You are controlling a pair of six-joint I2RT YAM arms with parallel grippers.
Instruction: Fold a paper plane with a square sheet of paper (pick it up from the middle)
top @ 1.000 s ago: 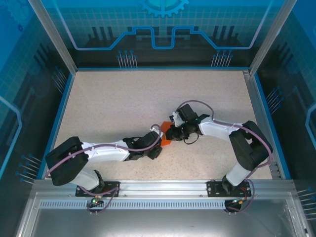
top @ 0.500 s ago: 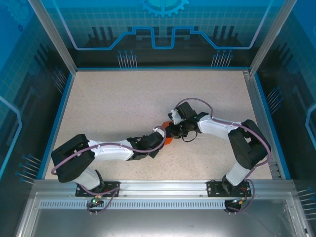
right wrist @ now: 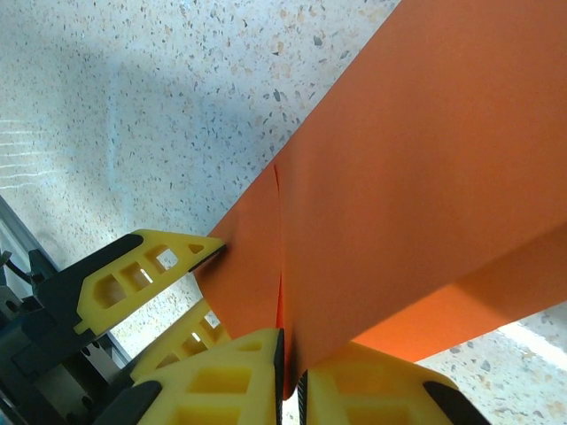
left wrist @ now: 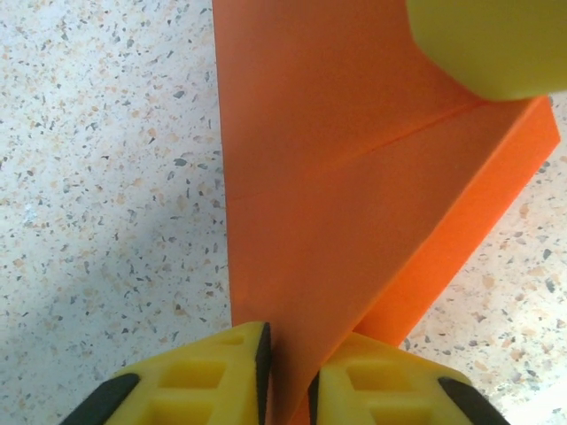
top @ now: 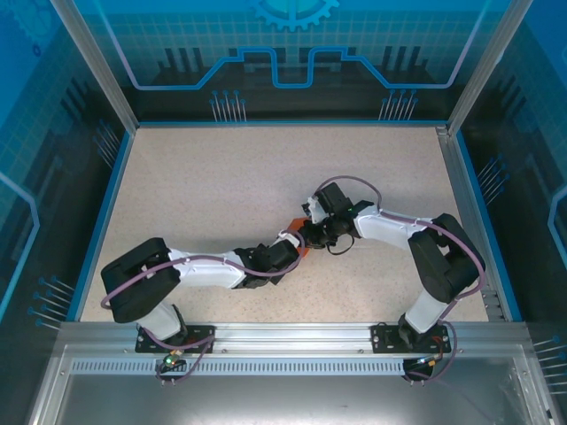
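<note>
The square sheet of paper (top: 302,251) is folded into a creased orange shape and held off the table's middle by my right gripper. In the left wrist view the paper (left wrist: 337,177) runs down between the yellow fingers of my left gripper (left wrist: 288,372), which is part open around its lower edge. A yellow finger (left wrist: 487,44) of the right gripper shows at the top right, touching the paper. My right gripper (right wrist: 291,372) is shut on a fold of the paper (right wrist: 399,177), and the left gripper's fingers (right wrist: 142,274) stand part open around its far corner. From above, the left gripper (top: 295,245) and right gripper (top: 306,235) meet tip to tip.
The speckled beige table (top: 221,177) is bordered by a blue rim (top: 106,204) and glass walls. A metal rail (top: 283,341) with the arm bases runs along the near edge. Free surface lies all around the two grippers.
My left arm has reached further right and its jaws have narrowed around the paper. The right gripper stayed almost in place, still holding the paper.
</note>
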